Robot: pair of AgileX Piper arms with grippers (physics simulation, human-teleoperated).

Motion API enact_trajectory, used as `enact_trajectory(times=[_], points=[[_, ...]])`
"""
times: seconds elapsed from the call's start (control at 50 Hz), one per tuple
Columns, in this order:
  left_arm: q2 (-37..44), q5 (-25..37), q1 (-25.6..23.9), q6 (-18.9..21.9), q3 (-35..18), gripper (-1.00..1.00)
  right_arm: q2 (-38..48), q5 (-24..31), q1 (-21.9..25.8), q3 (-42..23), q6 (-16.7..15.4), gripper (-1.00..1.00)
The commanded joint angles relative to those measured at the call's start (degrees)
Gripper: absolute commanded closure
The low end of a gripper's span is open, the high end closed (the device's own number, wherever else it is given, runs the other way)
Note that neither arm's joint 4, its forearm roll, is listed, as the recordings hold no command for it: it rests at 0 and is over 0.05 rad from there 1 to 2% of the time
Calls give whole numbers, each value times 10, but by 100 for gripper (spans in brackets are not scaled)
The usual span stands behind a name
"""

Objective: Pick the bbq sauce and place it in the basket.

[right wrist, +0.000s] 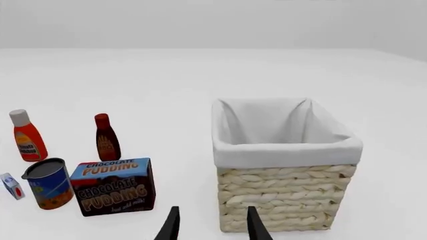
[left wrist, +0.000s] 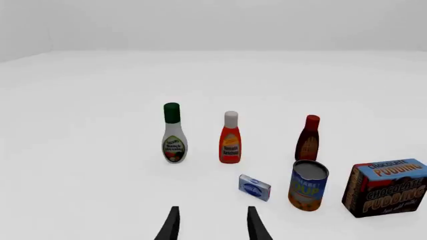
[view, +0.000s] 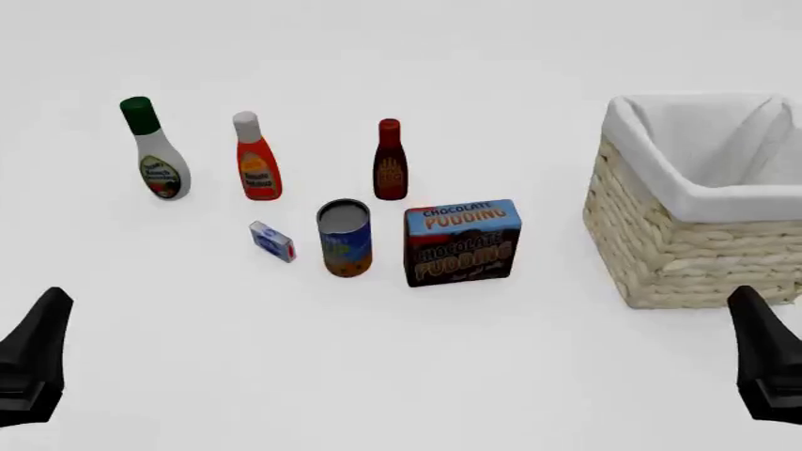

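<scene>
Both of my grippers hang low at the near edge of the table, the left gripper (view: pixel 36 362) at one corner of the front view and the right gripper (view: pixel 767 368) at the other, each well short of any object. In the wrist views each pair of fingers stands parted with bare table between the tips, so both are spread and hold nothing; I judge this a ready stance, hands kept back so the whole layout stays in sight.

I take the chocolate pudding box (view: pixel 461 241) as my landmark. It stands in the nearer row. Just to its left is the soup can (view: pixel 345 237), upright with its grey lid showing, and left of that lies a small blue-and-white packet (view: pixel 270 241).

Directly behind the gap between the can and the pudding box stands the bbq sauce (view: pixel 390 161), upright, dark with a red cap, apart from both. Those two sit in front of it like a low fence, so I judge a reach is better made from above or over them than straight along the table.

Farther left of the pudding box, in that same back row, stand the orange-red bottle with the white cap (view: pixel 255 158) and then the white bottle with the green cap (view: pixel 154 150).

To the right of the pudding box, well apart, sits the basket (view: pixel 677 249), its white liner open upward and nothing visible inside. My right arm is the nearer one to it.
</scene>
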Motion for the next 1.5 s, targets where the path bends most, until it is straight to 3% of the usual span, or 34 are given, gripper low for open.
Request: enact_trajectory(times=[0.02, 0.08, 0.52, 0.62, 0.74, 0.92, 0.96, 1.0, 1.08, 1.2, 1.24, 1.5], points=[[0, 0, 0, 0, 0, -100, 25, -4, 11, -25, -7, -100], [0, 0, 0, 0, 0, -100, 37, 5, 23, -48, -19, -100], [0, 0, 0, 0, 0, -100, 154, 79, 62, -233, -22, -100], [0, 0, 0, 0, 0, -100, 187, 79, 73, -261, -42, -100], [0, 0, 0, 0, 0, -100, 257, 81, 71, -311, -41, -100], [0, 0, 0, 0, 0, -100, 342, 108, 111, -379, -45, -100], [0, 0, 0, 0, 0, -100, 363, 114, 115, -393, -61, -100], [0, 0, 0, 0, 0, -100, 372, 121, 116, -411, -51, -100], [0, 0, 0, 0, 0, -100, 415, 128, 124, -446, -85, -100], [0, 0, 0, 0, 0, -100, 464, 146, 133, -493, -73, -100], [0, 0, 0, 0, 0, -100, 492, 156, 147, -520, -49, -100], [0, 0, 0, 0, 0, -100, 652, 153, 191, -647, -51, -100]])
